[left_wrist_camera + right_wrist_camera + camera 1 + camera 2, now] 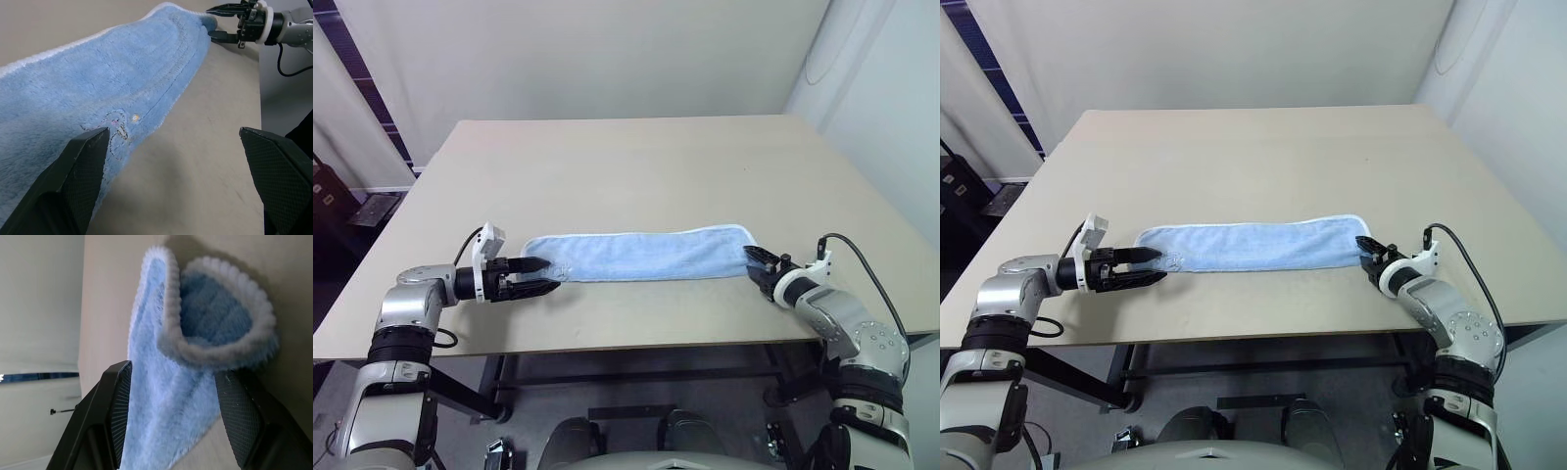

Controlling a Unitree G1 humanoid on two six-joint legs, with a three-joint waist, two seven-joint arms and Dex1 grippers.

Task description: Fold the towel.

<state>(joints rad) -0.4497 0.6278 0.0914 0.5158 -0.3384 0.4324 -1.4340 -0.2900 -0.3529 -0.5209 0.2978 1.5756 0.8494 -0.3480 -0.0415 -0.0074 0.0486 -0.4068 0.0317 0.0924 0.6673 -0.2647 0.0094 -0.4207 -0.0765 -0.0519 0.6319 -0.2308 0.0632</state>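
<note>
The light blue towel (641, 255) lies as a long folded strip across the near part of the tan table (636, 166). My left gripper (551, 274) is open at the strip's left end, fingers level and just off the cloth. In the left wrist view the small dark embroidered mark (117, 129) sits by one of its fingers (88, 166). At the strip's right end my right gripper (750, 258) is part open around the towel. In the right wrist view the white-edged end (215, 318) curls up between the fingers (115, 406).
The table's front edge (607, 343) runs just below both grippers. Bare tabletop stretches behind the towel to a white wall (607, 59). A black cable (862, 259) loops off my right wrist. Dark boxes (328, 191) stand on the floor at the left.
</note>
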